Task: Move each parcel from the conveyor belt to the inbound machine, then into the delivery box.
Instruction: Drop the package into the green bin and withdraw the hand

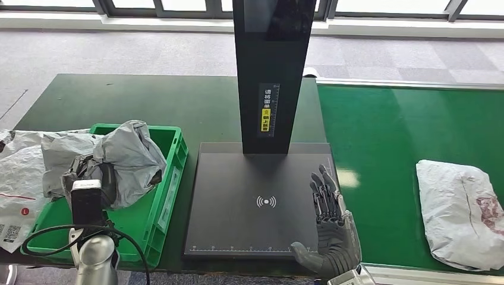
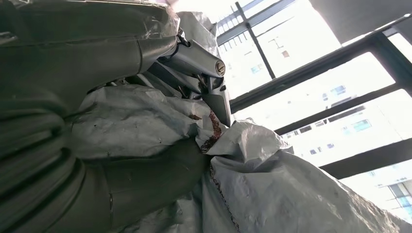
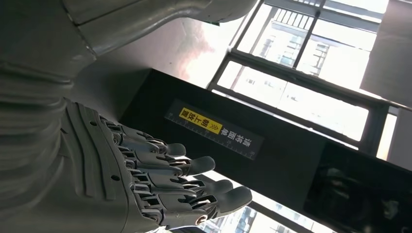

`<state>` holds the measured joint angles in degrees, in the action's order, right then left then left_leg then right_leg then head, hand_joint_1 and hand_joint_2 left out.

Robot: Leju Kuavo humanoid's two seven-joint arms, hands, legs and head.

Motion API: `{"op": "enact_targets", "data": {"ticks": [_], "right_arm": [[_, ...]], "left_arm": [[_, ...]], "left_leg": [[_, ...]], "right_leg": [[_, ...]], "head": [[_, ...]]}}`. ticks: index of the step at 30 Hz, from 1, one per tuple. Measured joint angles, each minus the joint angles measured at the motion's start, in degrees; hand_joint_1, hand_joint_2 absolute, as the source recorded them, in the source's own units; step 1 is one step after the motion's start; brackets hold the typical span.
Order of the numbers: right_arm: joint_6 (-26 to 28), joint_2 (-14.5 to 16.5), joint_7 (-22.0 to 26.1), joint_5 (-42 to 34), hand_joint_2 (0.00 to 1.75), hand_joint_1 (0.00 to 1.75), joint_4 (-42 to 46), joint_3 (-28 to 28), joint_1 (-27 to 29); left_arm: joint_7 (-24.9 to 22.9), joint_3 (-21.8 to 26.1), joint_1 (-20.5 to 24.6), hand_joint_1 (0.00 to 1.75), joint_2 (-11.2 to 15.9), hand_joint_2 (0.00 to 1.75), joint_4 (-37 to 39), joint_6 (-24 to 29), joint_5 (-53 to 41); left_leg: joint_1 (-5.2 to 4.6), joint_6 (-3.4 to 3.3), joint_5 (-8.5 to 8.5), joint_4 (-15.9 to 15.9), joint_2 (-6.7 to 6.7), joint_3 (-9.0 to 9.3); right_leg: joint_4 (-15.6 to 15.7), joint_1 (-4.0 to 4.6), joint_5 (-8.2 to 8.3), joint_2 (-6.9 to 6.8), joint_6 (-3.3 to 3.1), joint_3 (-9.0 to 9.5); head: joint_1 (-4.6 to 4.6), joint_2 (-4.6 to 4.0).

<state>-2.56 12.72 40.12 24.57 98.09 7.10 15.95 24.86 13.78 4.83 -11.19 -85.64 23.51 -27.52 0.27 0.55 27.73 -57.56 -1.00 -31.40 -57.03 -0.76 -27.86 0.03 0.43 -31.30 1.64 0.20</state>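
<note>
A crumpled grey parcel (image 1: pixel 128 157) is held up above the green delivery box (image 1: pixel 169 196) at the left. My left hand (image 1: pixel 89 175) is above the box and grips this parcel; in the left wrist view the grey parcel (image 2: pixel 272 179) is bunched between thumb and fingers (image 2: pixel 194 63). My right hand (image 1: pixel 330 222) is open, fingers spread, over the right front edge of the black inbound machine's plate (image 1: pixel 249 202), holding nothing. The right wrist view shows that hand (image 3: pixel 160 184) beside the machine's black column (image 3: pixel 252 145). Another white-grey parcel (image 1: pixel 460 214) lies on the green conveyor belt (image 1: pixel 386 136) at the right.
The machine's tall black column (image 1: pixel 273 77) rises behind its plate. More white plastic parcels (image 1: pixel 18 178) lie on the dark table left of the green box. A black cable (image 1: pixel 53 234) loops off my left wrist at the table's front edge.
</note>
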Motion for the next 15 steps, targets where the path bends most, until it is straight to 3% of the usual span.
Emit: {"op": "enact_targets", "data": {"ticks": [11,12,15], "right_arm": [[0.01,0.02,-0.01,0.00,1.75,0.00,0.00,0.00,-0.08],[0.01,0.02,-0.01,0.00,1.75,0.00,0.00,0.00,-0.09],[0.01,0.02,-0.01,-0.01,1.75,0.00,-0.03,0.00,-0.18]], "left_arm": [[-0.14,2.64,2.15,1.75,0.00,1.75,3.75,-0.76,0.71],[-0.14,2.69,2.19,1.50,0.00,1.75,3.84,-0.77,0.71],[-0.10,2.99,2.24,0.19,-0.03,1.75,4.05,-1.20,0.80]], "left_leg": [[-0.13,0.16,-0.06,0.33,-0.07,0.38],[-0.13,0.17,-0.06,0.35,-0.08,0.42],[-0.13,0.21,-0.05,0.43,-0.10,0.57]], "right_leg": [[-0.02,-0.08,-0.16,-0.06,-0.09,0.63],[-0.02,-0.08,-0.17,-0.07,-0.10,0.67],[-0.02,-0.08,-0.22,-0.07,-0.16,0.77]], "head": [[0.00,0.00],[0.00,0.00],[-0.01,0.00]]}}
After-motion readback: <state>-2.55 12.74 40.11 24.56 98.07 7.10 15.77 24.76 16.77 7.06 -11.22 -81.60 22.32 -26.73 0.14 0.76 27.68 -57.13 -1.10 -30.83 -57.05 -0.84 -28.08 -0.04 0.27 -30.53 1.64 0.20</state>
